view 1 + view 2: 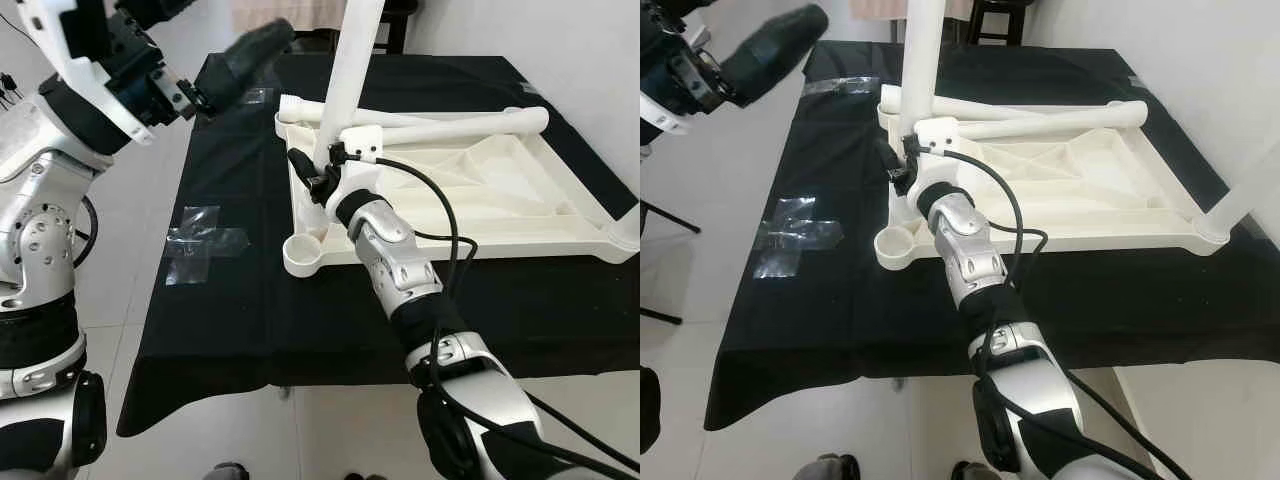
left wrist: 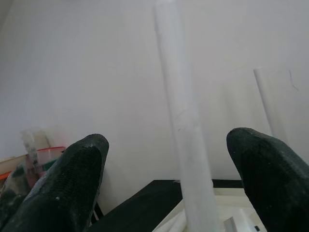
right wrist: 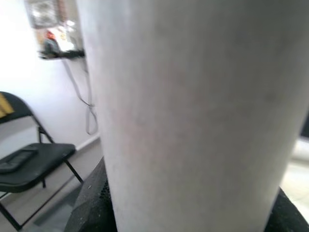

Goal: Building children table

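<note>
The white table top [image 1: 470, 190] lies upside down on the black-covered table [image 1: 240, 310]. My right gripper [image 1: 322, 172] is shut on a white leg [image 1: 350, 70] that stands upright, slightly tilted, at the top's left side; in the right wrist view the leg [image 3: 193, 116] is pressed against a black finger [image 3: 91, 203]. A second leg [image 1: 440, 125] lies across the top. A third leg [image 1: 1245, 185] stands in the right corner. The near left corner socket [image 1: 303, 252] holds nothing. My left gripper [image 1: 245, 55] hovers open, raised at the table's far left; its fingers [image 2: 72, 179] are spread wide.
Clear tape patches [image 1: 200, 240] are stuck to the black cloth left of the table top. A black folding chair [image 3: 29, 164] stands against the wall. Pale tiled floor [image 1: 150, 200] runs along the table's left side.
</note>
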Available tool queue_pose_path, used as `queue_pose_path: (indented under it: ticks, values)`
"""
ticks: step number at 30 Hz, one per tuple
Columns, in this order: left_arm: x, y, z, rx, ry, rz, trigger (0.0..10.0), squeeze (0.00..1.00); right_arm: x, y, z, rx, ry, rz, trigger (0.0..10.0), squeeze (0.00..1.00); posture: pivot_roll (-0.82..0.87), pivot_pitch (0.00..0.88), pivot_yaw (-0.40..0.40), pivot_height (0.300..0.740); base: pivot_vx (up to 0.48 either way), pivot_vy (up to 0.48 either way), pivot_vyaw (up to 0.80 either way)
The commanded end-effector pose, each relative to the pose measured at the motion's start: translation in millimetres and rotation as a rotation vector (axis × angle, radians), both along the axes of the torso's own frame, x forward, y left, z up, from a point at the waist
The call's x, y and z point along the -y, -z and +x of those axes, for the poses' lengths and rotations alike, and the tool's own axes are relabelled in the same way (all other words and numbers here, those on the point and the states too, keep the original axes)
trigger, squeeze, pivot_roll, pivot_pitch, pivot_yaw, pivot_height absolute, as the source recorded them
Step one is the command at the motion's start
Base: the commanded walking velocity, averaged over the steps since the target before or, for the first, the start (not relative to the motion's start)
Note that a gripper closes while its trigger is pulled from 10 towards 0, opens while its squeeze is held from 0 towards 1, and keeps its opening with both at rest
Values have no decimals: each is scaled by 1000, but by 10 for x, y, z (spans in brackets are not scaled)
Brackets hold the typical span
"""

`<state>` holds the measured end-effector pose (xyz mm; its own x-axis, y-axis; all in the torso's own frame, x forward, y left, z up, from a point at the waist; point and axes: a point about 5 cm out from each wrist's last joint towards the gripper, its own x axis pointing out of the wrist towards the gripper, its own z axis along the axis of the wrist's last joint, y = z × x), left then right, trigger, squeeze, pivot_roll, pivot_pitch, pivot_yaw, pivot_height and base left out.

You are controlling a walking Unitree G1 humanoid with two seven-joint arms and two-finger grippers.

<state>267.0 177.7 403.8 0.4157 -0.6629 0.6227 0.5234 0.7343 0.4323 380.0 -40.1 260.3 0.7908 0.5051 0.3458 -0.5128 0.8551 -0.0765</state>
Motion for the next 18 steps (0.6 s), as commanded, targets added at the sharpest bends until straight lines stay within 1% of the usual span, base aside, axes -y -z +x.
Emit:
queue_pose_path:
  ticks: [1,2,3,5,7,8,9,10,11,12,13,14,15,16,18]
  values:
    - [-3,-66,-42,34,25,-24,10000,0,-111,-38,-102,95,-52,-50,10000,0,114,126,-42,740,0,0,0]
    - [-3,-83,-39,35,34,-33,10000,0,-197,-60,-176,174,-88,-120,10000,0,114,126,-40,740,0,0,0]
    - [-3,-91,-37,35,37,-37,10000,0,-228,-68,-201,201,-98,-142,10000,0,114,126,-39,740,0,0,0]
    - [-4,-95,-36,35,39,-40,10000,0,-239,-73,-212,211,-102,-149,10000,0,114,126,-39,740,0,0,0]
    - [2,-105,-31,32,46,-43,10000,0,-281,-87,-246,244,-120,-174,10000,0,113,126,-37,740,0,0,0]
    - [26,-113,-29,29,62,-40,10000,0,-321,-68,-275,292,-124,-259,10000,0,115,127,-36,740,0,0,0]
    - [43,-118,-28,27,73,-37,10000,0,-350,-49,-296,327,-128,-321,10000,0,115,127,-36,740,0,0,0]
    - [43,-118,-28,27,73,-37,10000,0,-350,-49,-296,327,-128,-321,10000,0,115,127,-36,740,0,0,0]
    - [53,-121,-27,26,80,-36,10000,0,-364,-32,-309,349,-130,-361,10000,0,115,127,-36,740,0,0,0]
    - [79,-124,-21,23,90,-31,10000,0,-379,-13,-313,370,-125,-421,10000,0,113,128,-33,740,0,0,0]
    - [79,-124,-21,23,90,-31,10000,0,-379,-13,-313,370,-125,-421,10000,0,113,128,-33,740,0,0,0]
    - [98,-122,-13,17,96,-28,10000,0,-383,8,-304,387,-114,-495,10000,0,112,127,-32,740,0,0,0]
    - [110,-120,-7,12,101,-26,10000,0,-382,25,-300,401,-106,-549,10000,0,111,127,-32,740,0,0,0]
    - [110,-120,-7,12,101,-26,10000,0,-382,25,-300,401,-106,-549,10000,0,111,127,-32,740,0,0,0]
    - [125,-106,8,-1,106,-18,10000,0,-333,72,-249,391,-76,-658,10000,0,108,127,-30,740,0,0,0]
